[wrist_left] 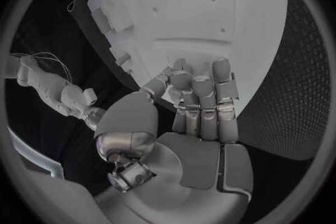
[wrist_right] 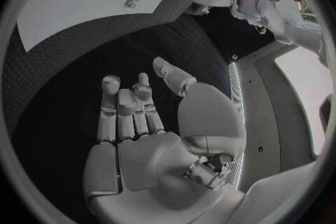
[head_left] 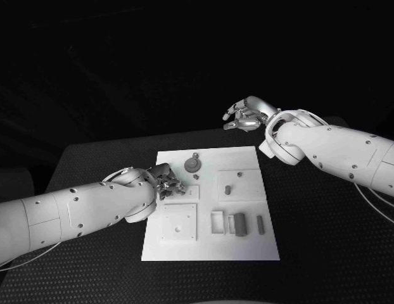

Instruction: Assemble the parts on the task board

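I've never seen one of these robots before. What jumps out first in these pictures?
The white task board lies in the middle of the black table, with small grey parts in its recesses and a round part near its far edge. The left hand reaches over the board's left side, fingers curled. The right hand hangs above the table beyond the board's far right corner, holding nothing.

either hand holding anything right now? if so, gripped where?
Right hand holds nothing; its fingers are apart, off the task board. Left hand sits at the board's left edge with fingers curled; whether it pinches a part cannot be told.
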### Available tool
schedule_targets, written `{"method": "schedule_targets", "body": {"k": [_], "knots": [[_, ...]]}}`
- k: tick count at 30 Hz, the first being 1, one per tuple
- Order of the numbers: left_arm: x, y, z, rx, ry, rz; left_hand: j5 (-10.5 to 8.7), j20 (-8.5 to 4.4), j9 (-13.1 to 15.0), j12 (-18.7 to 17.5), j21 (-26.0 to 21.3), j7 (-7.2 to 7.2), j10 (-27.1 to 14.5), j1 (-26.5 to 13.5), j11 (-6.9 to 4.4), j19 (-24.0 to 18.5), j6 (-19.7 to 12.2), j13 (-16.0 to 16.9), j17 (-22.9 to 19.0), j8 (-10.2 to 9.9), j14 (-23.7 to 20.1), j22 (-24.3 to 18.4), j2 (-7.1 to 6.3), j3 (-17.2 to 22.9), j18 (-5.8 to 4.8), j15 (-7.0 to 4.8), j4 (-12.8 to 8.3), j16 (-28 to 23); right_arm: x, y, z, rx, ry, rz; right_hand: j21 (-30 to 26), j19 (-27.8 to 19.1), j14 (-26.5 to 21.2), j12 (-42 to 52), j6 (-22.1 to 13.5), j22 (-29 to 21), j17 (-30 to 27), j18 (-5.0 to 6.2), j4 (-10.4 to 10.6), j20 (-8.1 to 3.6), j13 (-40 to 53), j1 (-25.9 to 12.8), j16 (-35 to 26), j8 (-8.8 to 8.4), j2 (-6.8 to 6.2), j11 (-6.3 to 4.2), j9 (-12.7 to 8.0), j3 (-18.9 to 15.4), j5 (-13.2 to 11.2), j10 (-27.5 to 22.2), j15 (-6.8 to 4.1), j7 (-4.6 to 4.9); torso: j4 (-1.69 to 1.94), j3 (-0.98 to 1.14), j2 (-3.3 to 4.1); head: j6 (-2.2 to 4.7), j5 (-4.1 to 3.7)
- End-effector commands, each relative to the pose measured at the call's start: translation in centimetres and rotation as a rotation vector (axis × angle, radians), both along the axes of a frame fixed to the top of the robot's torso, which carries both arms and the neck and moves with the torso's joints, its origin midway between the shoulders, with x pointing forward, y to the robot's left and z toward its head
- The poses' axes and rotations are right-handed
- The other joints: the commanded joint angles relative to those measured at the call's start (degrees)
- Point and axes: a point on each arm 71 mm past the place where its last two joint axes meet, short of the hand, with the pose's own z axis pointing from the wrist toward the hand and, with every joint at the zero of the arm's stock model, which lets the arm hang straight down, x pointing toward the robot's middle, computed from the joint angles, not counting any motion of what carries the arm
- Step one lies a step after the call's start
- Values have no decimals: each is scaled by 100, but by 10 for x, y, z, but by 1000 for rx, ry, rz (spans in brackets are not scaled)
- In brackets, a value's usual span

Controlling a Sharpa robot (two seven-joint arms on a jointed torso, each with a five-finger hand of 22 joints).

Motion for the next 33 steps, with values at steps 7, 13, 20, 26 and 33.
{"method": "schedule_targets", "body": {"k": [7,13,20,26,33], "knots": [[-2,-1,-4,2,-8,-6,27,-36,9,33,-34,-255,-16,2,-22,24,305,-9,-30,26,-142,11,66,33,43,-86,12,52,0,1,0,-1,6,14,-20,10,-41,16,87,25,-10,63,-3,43,-8,5,-8,-22,72,-7,4,-27,-11,-37,-9,118,1,-1,1,-12,1],[-2,0,-4,9,-7,-7,27,-37,11,36,-37,-255,-15,3,-23,27,306,-12,-51,23,-145,15,70,32,42,-87,10,67,0,0,0,-2,7,14,-20,10,-42,19,87,26,-10,63,-2,44,-10,4,-7,-23,72,-7,4,-28,-11,-38,-9,118,0,-1,1,-16,1],[-2,1,-5,17,-11,-7,27,-38,14,39,-41,-255,-16,4,-22,29,307,-15,-72,19,-149,19,72,31,41,-89,8,81,0,1,0,-2,7,14,-21,10,-43,21,87,27,-11,63,-2,45,-13,3,-6,-23,73,-6,5,-29,-11,-39,-8,119,0,1,0,-22,8],[-3,0,-5,32,-12,-13,27,-40,17,41,-43,-256,-16,7,-23,31,309,-17,-91,17,-153,22,73,32,41,-90,6,93,0,0,-1,-3,11,15,-21,10,-43,23,86,27,-11,63,-1,46,-15,3,-5,-24,74,-6,5,-30,-11,-40,-8,119,-1,0,2,-23,8],[-3,-1,-5,53,-20,-27,29,-43,21,45,-47,-258,-15,14,-25,35,316,-22,-120,16,-155,29,64,33,40,-92,4,116,0,0,-1,-4,12,16,-21,9,-44,25,86,28,-12,63,0,47,-17,0,-4,-25,72,-6,6,-32,-11,-41,-8,120,-1,1,2,-25,9]]}}
